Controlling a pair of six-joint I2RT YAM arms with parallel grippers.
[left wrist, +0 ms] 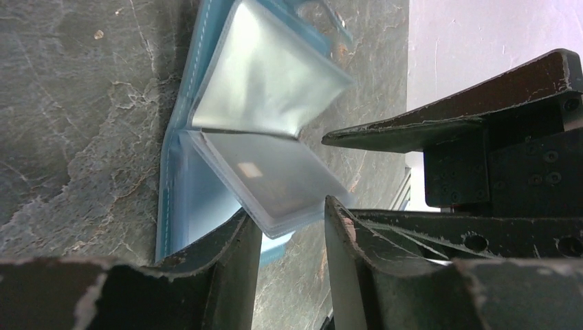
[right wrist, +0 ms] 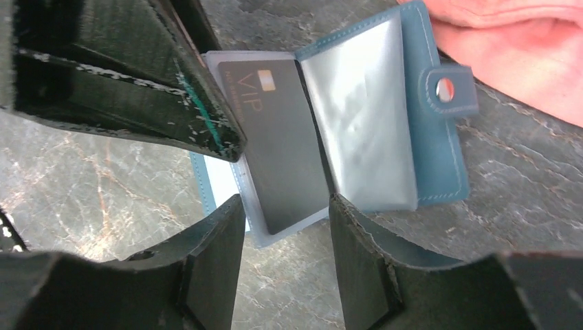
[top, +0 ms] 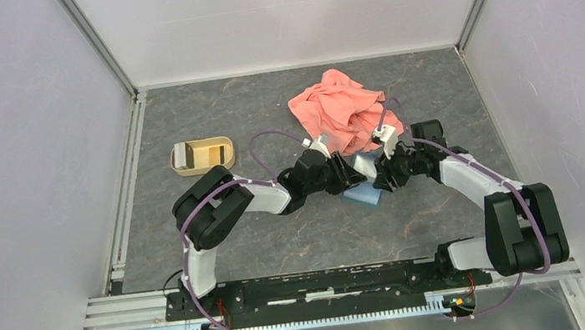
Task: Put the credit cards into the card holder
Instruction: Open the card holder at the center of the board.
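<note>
Where the two arms meet, the card holder [top: 363, 196] lies open on the grey table [top: 282, 242], its clear sleeves fanned up. A dark credit card [right wrist: 282, 144] marked VIP sits in one sleeve. The left gripper [left wrist: 292, 213] and right gripper [right wrist: 285, 203] face each other across the card holder. Both have their jaws apart, with that sleeve's edge between them. A pink cloth [top: 337, 109] lies just beyond the card holder, and a tan tray [top: 204, 170] sits well to its left.

Counting one holder [top: 363, 196], lying open at centre. One card [right wrist: 282, 151] showing, sitting inside a clear sleeve. At least two sleeves [right wrist: 357, 124] showing. One pink cloth [top: 340, 113] lying at one o'clock. One tan tray [top: 201, 156] sitting at nine o'clock. Two arms meeting at centre: left arm [top: 219, 212], right arm [top: 485, 183].
</note>
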